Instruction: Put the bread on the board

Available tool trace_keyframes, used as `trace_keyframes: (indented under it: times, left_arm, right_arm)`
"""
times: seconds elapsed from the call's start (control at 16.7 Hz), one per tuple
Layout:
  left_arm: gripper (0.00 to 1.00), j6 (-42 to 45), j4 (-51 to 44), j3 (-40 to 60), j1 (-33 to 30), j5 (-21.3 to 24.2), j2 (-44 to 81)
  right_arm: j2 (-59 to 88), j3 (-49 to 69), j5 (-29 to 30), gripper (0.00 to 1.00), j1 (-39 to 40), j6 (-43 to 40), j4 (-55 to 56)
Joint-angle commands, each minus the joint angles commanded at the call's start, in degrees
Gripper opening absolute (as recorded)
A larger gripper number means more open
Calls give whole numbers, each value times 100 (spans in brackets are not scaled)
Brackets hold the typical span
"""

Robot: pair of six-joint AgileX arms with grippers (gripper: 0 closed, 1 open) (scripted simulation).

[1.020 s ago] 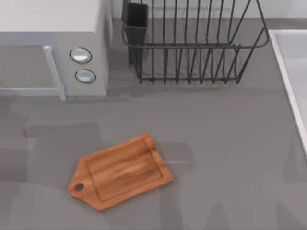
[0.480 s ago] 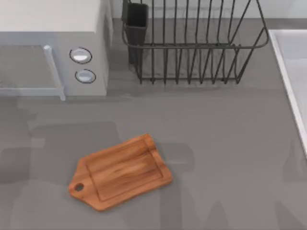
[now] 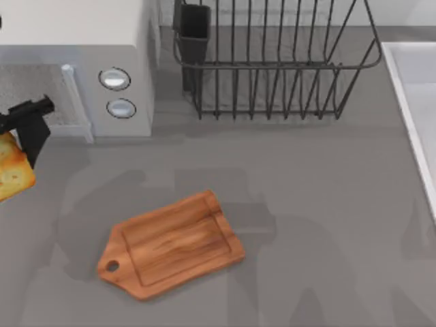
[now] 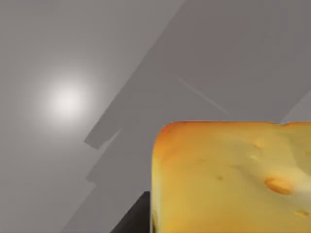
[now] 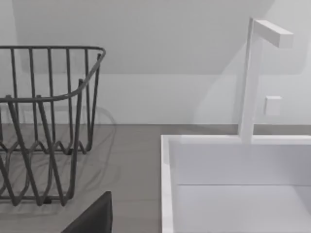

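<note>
One slice of bread (image 3: pixel 12 174), golden with browner edges, up at the far left edge of the top view, held off the grey table (image 3: pixel 320 204) in front of the microwave (image 3: pixel 75 68). Clamped by the left gripper (image 3: pixel 20 153), dark fingers (image 3: pixel 33 136) reaching in from the left edge and closed against the slice's upper side. Well apart from the board (image 3: pixel 170 245), which lies flat and bare toward the lower middle of the table, turned on a slant with its holed handle pointing down-left.

Up close in the left wrist view: bread (image 4: pixel 233 177) large and pitted, grey table surface behind it with angular shadows and a bright glare spot, a dark sliver of finger at its lower corner.

Further out: microwave at the upper left with two round dials (image 3: pixel 116 92) and a pale door handle, black wire dish rack (image 3: pixel 272 61) at the back centre with a dark cup-like holder at its left end, white sink (image 3: pixel 415 116) along the right edge.

Over in the right wrist view: same rack (image 5: pixel 48 126), sink basin (image 5: pixel 233 179) and a white angular faucet (image 5: pixel 255 77) against the wall, plus a dark scrap of the right gripper (image 5: pixel 95 218) at the lower edge — cannot tell how its fingers stand.
</note>
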Motion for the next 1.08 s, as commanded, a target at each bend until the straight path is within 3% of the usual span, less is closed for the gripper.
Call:
trace_keyframes:
  times: [0.6,1.08]
  left_arm:
    - [0,-5628,248,-151,-2053,-13,109]
    - [0,-8288,694,-303,-3202,8,117]
  right_arm:
    - [0,0,0,100,0,0,0]
    - [0,0,0,100,0,0,0]
